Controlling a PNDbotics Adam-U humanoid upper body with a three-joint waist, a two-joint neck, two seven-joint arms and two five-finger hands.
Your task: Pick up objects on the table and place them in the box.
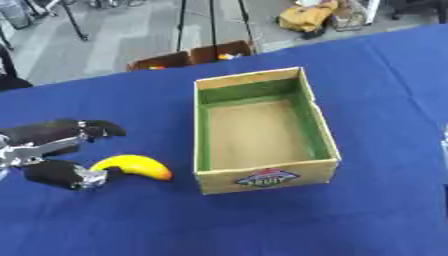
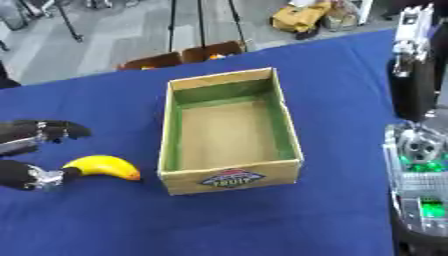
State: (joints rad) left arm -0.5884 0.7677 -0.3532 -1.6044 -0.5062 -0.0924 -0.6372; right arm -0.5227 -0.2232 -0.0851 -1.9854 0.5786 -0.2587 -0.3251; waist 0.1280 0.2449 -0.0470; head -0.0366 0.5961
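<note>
Surface [image 1: 262,220]: covered in a deep blue cloth, lying askew across both views, its far edge running diagonally from lower left to upper right.

Floor [image 1: 131,35]: grey, carpet-like, with lighter and darker angular patches; visible beyond the far edge of the surface.

Stand legs [image 1: 212,22]: thin dark poles rising from the floor, near the upper middle; another dark slanted leg [image 1: 77,25] at upper left.

Brown cartons [image 1: 192,56]: two open ones on the floor, just behind the far edge of the surface, small orange and yellow items inside.

Yellow bundle [image 1: 308,17]: crumpled, fabric-like, on the floor at upper right, with pale clutter beside it.
</note>
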